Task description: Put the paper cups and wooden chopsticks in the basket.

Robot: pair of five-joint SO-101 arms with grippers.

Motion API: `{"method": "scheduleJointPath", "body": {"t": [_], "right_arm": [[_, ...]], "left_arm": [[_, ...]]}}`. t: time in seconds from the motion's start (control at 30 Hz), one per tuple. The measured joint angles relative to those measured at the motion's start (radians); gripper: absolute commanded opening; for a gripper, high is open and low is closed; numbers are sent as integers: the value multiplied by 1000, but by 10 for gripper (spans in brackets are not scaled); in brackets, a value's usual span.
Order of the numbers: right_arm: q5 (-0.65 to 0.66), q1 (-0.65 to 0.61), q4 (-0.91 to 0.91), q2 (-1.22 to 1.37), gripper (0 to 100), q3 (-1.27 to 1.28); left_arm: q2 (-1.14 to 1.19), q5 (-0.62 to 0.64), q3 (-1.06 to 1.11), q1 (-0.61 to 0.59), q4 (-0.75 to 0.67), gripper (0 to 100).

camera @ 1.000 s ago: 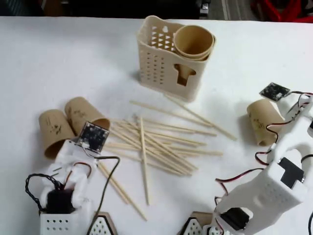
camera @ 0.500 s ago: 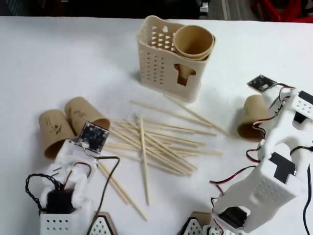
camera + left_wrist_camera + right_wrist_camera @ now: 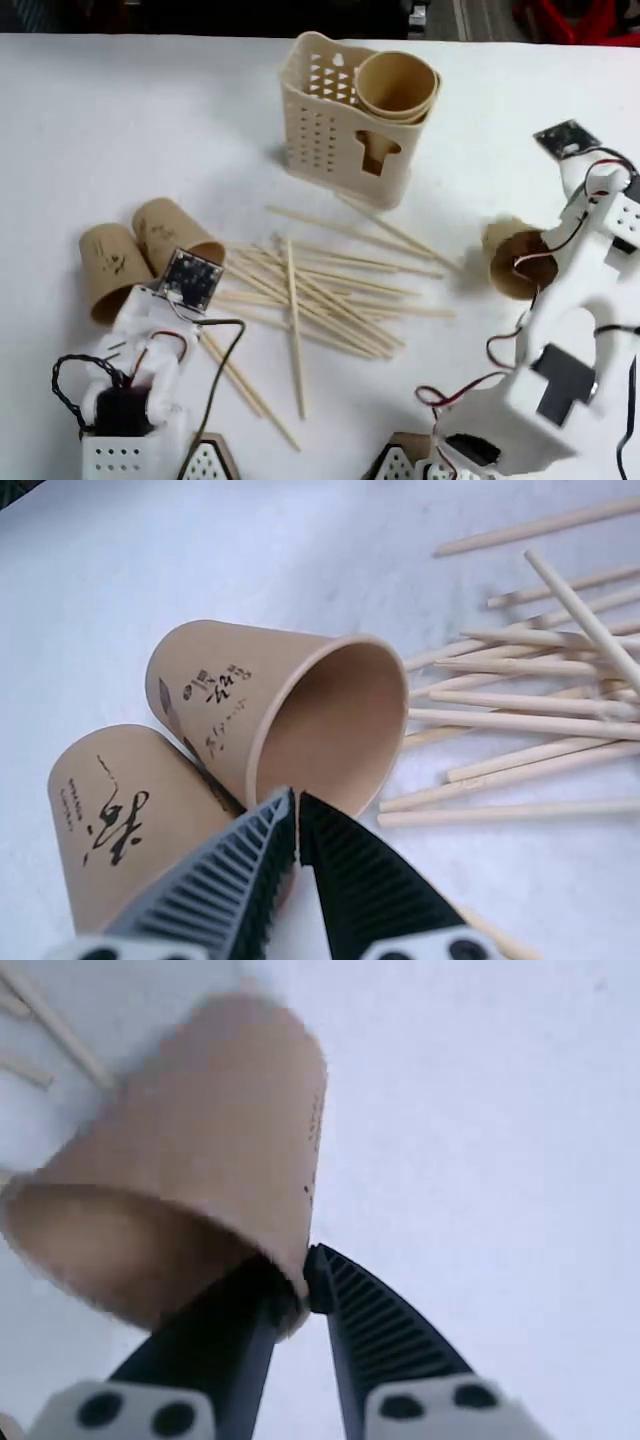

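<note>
A cream perforated basket [image 3: 330, 130] stands at the back with stacked paper cups [image 3: 397, 85] in its right end. Wooden chopsticks [image 3: 320, 290] lie scattered in a pile on the table's middle. Two paper cups [image 3: 110, 265] [image 3: 170, 232] lie side by side at the left. My left gripper [image 3: 297, 820] is shut with nothing in it, just at the open rim of the nearer cup [image 3: 300, 710]. My right gripper [image 3: 300, 1275] is shut on the wall of another paper cup [image 3: 190, 1170], held tilted off the table at the right [image 3: 515, 262].
The white table [image 3: 150, 110] has free room at the back left and at the back right. Some chopsticks [image 3: 400, 235] reach toward the basket's foot. Wires and the right arm's body [image 3: 540, 390] stand over the front right.
The right arm has raised its cup off the table and tilted it, shifting it slightly left. The left arm has not moved.
</note>
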Motion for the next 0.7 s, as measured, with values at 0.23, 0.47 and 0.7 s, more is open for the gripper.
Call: {"method": "scheduleJointPath", "body": {"t": [0.23, 0.47, 0.7], "right_arm": [[-48, -26, 66, -180, 19, 0], [-155, -114, 75, -354, 19, 0], [-345, -235, -28, -552, 19, 0]], "left_arm": [[0, 0, 0, 0, 0, 35], [0, 0, 0, 0, 0, 35], [0, 0, 0, 0, 0, 35]]}}
